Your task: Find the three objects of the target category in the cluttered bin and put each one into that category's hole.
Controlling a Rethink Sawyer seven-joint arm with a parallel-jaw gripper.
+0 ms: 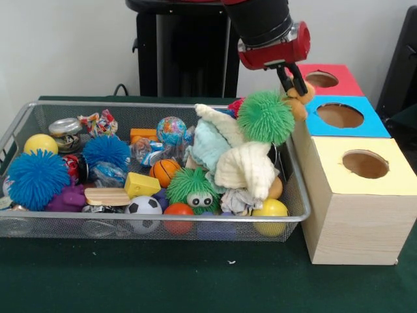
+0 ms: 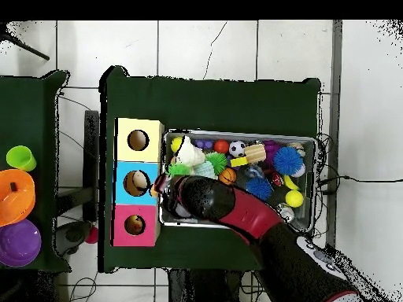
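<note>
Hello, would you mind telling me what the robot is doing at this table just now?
The gripper is shut on a small orange-brown toy, held up at the right end of the wire bin, next to the blue box. A green fuzzy ball hangs beside it, lifted along with it. The overhead view shows the toy close to the blue box's hole, not yet dropped in.

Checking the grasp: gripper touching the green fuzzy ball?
Cannot tell. In the front view the gripper overlaps the small orange-brown toy beside the green fuzzy ball; the overhead view hides it under the arm.
</note>
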